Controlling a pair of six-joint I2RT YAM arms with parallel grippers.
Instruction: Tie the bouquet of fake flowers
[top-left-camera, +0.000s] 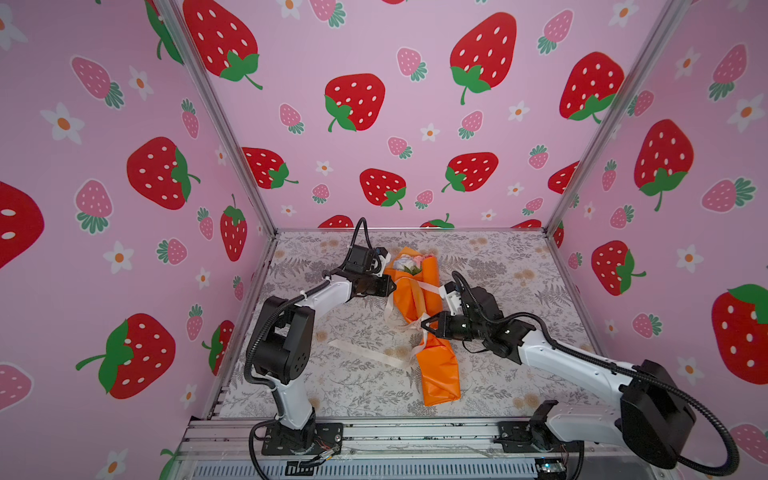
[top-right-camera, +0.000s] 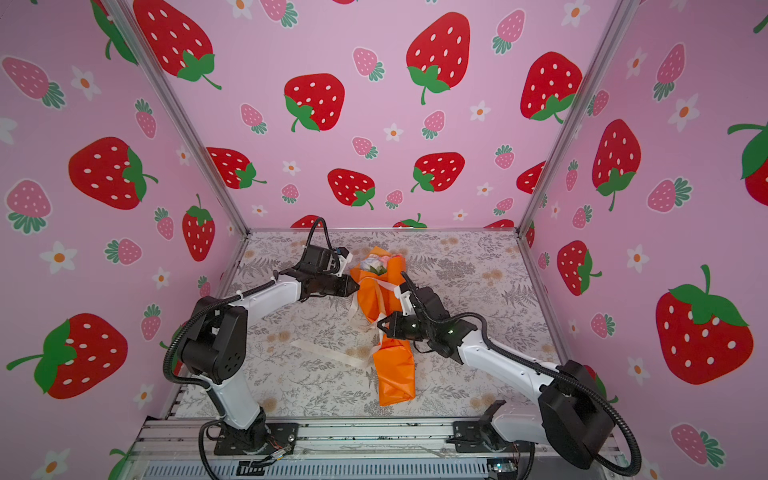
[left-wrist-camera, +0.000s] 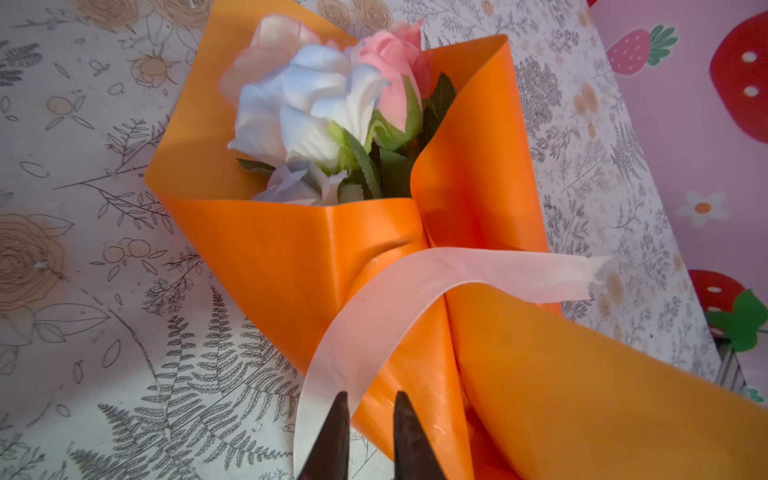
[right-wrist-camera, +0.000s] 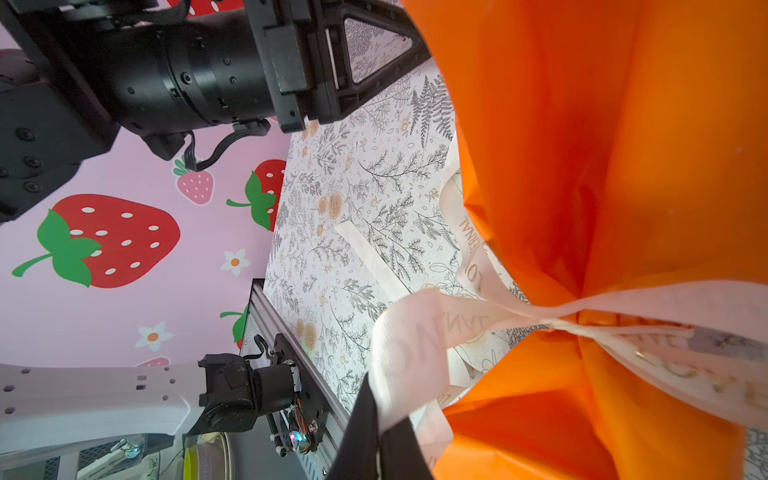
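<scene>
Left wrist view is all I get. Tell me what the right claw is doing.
Observer: The right claw is shut on the cream ribbon, close to where it cinches the bouquet.
Operator: Now locate the ribbon's free tail.
Observer: One tail lies flat on the floral table, left of the bouquet in both top views.
Operator: Describe the stem end.
Observer: The orange-wrapped stem end rests on the table, pointing toward its near edge, with neither claw touching it.

White-and-black left arm (top-left-camera: 328, 293) stretches forward, black left gripper (left-wrist-camera: 370, 400) with jaws slightly parted; white-and-black right arm (top-left-camera: 552, 357) reaches inward, black right gripper (right-wrist-camera: 380, 432) pinched on cream fabric ribbon (right-wrist-camera: 415, 332).
</scene>
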